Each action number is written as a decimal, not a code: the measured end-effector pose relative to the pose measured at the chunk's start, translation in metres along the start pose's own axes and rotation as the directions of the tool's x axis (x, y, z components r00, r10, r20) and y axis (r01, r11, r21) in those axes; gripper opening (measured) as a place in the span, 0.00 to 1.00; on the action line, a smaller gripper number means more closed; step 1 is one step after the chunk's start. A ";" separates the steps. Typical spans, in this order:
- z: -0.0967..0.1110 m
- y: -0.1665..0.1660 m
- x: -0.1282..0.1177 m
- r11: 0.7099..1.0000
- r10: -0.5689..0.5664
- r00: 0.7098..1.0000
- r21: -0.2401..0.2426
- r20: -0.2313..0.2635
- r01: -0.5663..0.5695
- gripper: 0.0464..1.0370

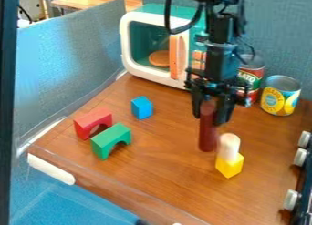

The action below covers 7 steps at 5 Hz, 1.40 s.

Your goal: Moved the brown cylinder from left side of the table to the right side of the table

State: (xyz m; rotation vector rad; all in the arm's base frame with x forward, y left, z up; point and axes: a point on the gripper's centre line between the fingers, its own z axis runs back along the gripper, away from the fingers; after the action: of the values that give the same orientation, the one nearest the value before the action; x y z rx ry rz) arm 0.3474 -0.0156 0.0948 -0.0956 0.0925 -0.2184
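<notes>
- Jaws are holding the brown cylinder near its top.
- It is pointing straight up toward the right side of the table, just beside the white peg and yellow block.
- Good placing is likely needing slow, straight lowering, then gentle opening without bumps.

Over on the table's left sat two arches, a cube behind them, the microwave farther back, cans to its right, a peg atop a block nearer me.
</notes>
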 end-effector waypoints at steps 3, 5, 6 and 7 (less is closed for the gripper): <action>-0.020 -0.009 -0.027 0.999 0.002 0.997 -0.040 -0.083 -0.006 0.49; -0.028 -0.024 -0.035 0.998 -0.059 0.995 0.001 -0.086 0.059 0.49; -0.031 -0.027 -0.037 0.997 -0.076 0.994 0.010 -0.082 0.077 0.49; -0.031 -0.040 -0.039 0.990 -0.131 0.989 0.048 -0.063 0.134 0.49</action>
State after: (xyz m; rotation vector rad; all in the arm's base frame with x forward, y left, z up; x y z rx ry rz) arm 0.2979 -0.0483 0.0709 -0.0431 0.1400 -0.3561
